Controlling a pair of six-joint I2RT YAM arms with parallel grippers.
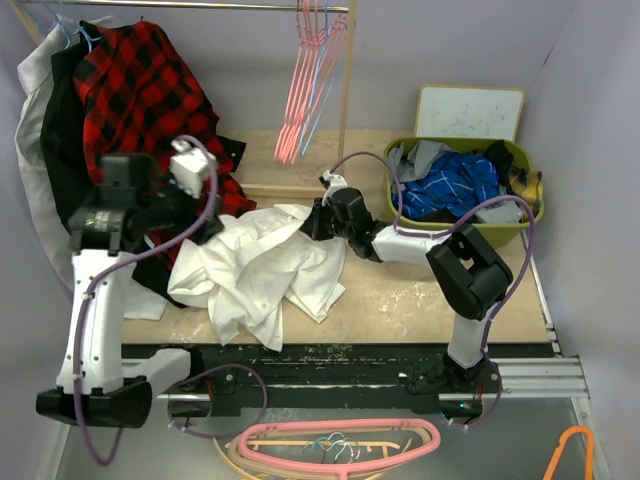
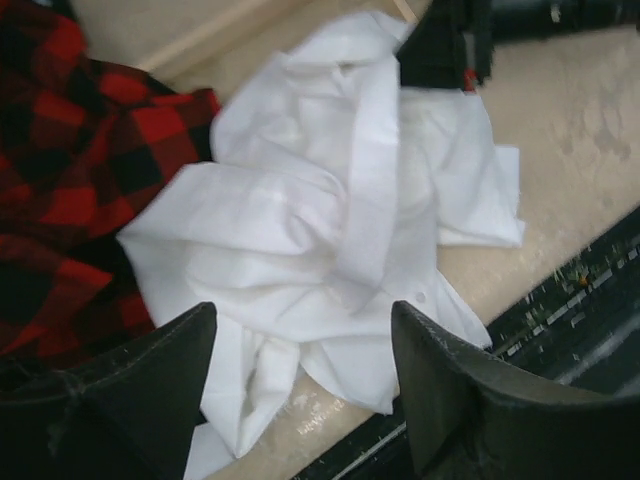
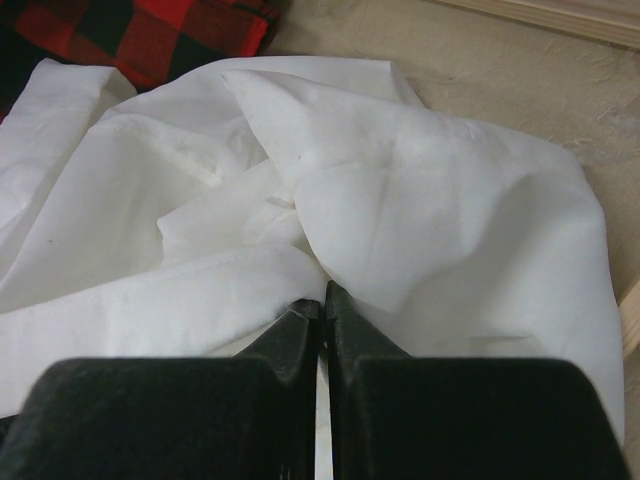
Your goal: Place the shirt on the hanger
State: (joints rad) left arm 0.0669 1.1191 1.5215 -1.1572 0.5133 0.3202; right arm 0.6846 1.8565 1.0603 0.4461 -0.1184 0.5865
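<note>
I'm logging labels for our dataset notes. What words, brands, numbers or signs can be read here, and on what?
No text can be read.
On the whiteboard: only faint grey smudges, too blurred to read.
On the white shirt and the plaid shirt: no tag or print shows.

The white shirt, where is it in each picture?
Top view: shirt lies crumpled in the middle of the table.
Left wrist: shirt fills the centre, above the open fingers.
Right wrist: shirt fills most of the picture, just past the closed fingers.
Shared landmark: red plaid shirt, left of it in the top and left wrist views, top left in the right wrist view.
</note>
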